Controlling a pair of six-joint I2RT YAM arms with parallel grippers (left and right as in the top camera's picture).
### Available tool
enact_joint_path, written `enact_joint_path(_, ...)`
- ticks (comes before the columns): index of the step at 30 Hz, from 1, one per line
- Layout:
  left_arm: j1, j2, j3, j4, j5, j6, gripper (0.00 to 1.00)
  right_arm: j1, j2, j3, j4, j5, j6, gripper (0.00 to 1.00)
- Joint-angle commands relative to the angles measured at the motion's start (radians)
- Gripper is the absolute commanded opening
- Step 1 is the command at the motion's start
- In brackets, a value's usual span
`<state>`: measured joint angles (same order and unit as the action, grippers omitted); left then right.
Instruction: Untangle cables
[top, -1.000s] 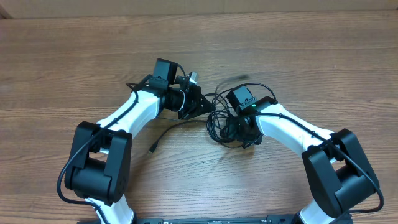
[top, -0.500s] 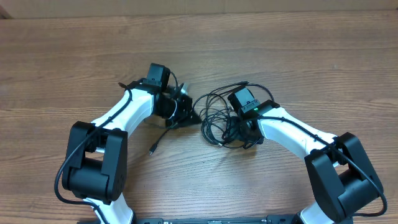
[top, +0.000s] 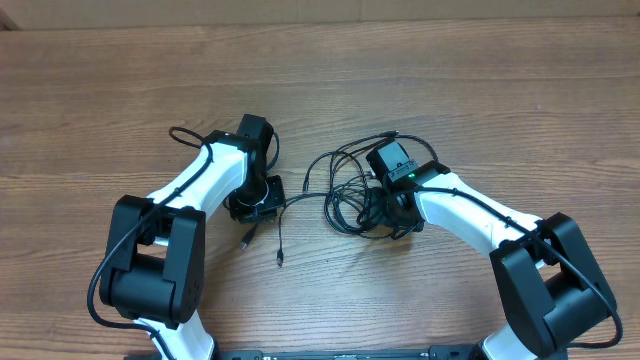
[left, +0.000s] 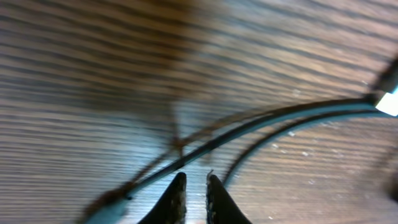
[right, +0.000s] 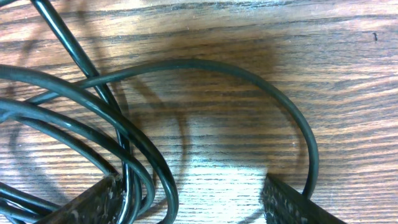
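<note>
Since a second ago our left arm has swung back toward its own side, drawing one strand (top: 300, 198) out of the cables (top: 345, 190). That strand now trails across the table (top: 500, 90) toward the left tool (left: 194, 193), with two plug ends (top: 281, 262) lying free nearby. Its jaws are almost together, leaving a slim gap, and we cannot tell whether they pinch the cord. Most of the cables sit in a looped heap beneath the right tool (right: 193, 193), whose jaws stand wide over several loops and grip none. We judge the work barely begun: one cord is partly drawn out and the knot remains.
</note>
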<state>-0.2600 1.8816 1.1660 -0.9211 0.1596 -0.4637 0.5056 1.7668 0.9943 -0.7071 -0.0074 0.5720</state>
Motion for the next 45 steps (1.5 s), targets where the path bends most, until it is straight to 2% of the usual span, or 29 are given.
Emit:
enact_joint_path(1,0.000,-0.004,0.009,-0.005,-0.062,0.011,0.15,-0.004,0.030,-0.042,0.006,0.033,-0.003,0.69)
enact_joint_path(3,-0.003,-0.004,0.009,-0.006,-0.058,0.011,0.15,-0.004,0.030,-0.042,0.006,0.033,-0.003,0.68)
enact_joint_path(4,-0.003,-0.004,0.009,-0.008,-0.058,0.011,0.16,-0.004,0.030,-0.042,0.006,0.033,-0.003,0.63)
enact_joint_path(7,-0.004,-0.004,0.009,-0.019,-0.056,0.011,0.17,-0.004,0.030,-0.042,0.006,0.033,-0.003,0.38)
enact_joint_path(9,-0.004,-0.004,0.009,-0.031,-0.038,0.011,0.04,-0.004,0.030,-0.042,0.006,0.033,-0.004,0.28)
enact_joint_path(10,-0.004,-0.005,0.010,-0.035,-0.017,0.012,0.04,-0.004,0.030,-0.042,0.006,0.033,-0.004,0.27)
enact_joint_path(13,0.003,-0.007,0.033,-0.043,0.088,0.039,0.04,-0.004,0.030,-0.042,0.007,0.033,-0.004,0.23)
enact_joint_path(17,0.006,-0.016,0.108,-0.066,0.288,0.132,0.04,-0.004,0.030,-0.041,0.007,0.032,-0.004,0.05)
enact_joint_path(18,0.003,-0.018,0.128,-0.069,0.341,0.156,0.04,-0.004,0.030,-0.041,0.007,0.030,-0.005,0.04)
enact_joint_path(21,-0.011,-0.018,0.152,-0.058,0.446,0.178,0.11,-0.004,0.030,-0.037,0.016,-0.058,-0.092,0.04)
enact_joint_path(23,-0.027,-0.018,0.151,-0.045,0.452,0.176,0.16,-0.004,0.030,-0.031,0.022,-0.138,-0.163,0.04)
enact_joint_path(29,-0.089,-0.016,0.134,-0.031,0.284,0.119,0.29,-0.008,0.030,-0.019,0.010,-0.234,-0.185,0.04)
enact_joint_path(32,-0.108,-0.014,0.127,-0.020,0.246,0.104,0.33,-0.021,0.030,-0.019,0.006,-0.264,-0.185,0.04)
enact_joint_path(39,-0.115,0.000,0.125,0.024,0.187,0.034,0.37,-0.047,0.030,-0.019,0.019,-0.367,-0.226,0.04)
enact_joint_path(45,-0.127,0.008,0.125,0.084,0.188,0.029,0.41,-0.047,0.030,-0.019,0.025,-0.403,-0.227,0.04)
